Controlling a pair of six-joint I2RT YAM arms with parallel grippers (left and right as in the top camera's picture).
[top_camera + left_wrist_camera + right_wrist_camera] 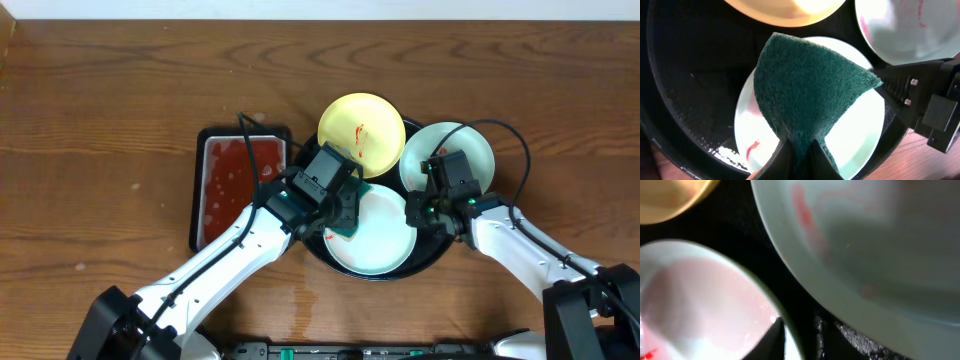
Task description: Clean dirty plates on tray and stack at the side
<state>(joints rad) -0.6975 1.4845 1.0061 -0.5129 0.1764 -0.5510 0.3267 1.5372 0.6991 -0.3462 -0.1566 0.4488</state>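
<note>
The black tray (pixel 432 258) holds three plates. The yellow plate (pixel 360 130) lies at the back and a mint plate (pixel 455 150) at the right, both with red smears. The front mint plate (pixel 385 248) has a red streak near its left edge (pixel 753 148). My left gripper (pixel 340 215) is shut on a dark green sponge (pixel 810 85), which hangs over that front plate's left half. My right gripper (pixel 415 213) straddles the same plate's right rim (pixel 790 335). One finger (pixel 771 341) lies inside the plate, and the jaws are still closing on the rim.
A small rectangular dark tray of reddish liquid (pixel 240 185) sits just left of the black tray, beside my left arm. Bare wooden table (pixel 100 150) lies all around. A black cable (pixel 520 150) loops over the right side of the tray.
</note>
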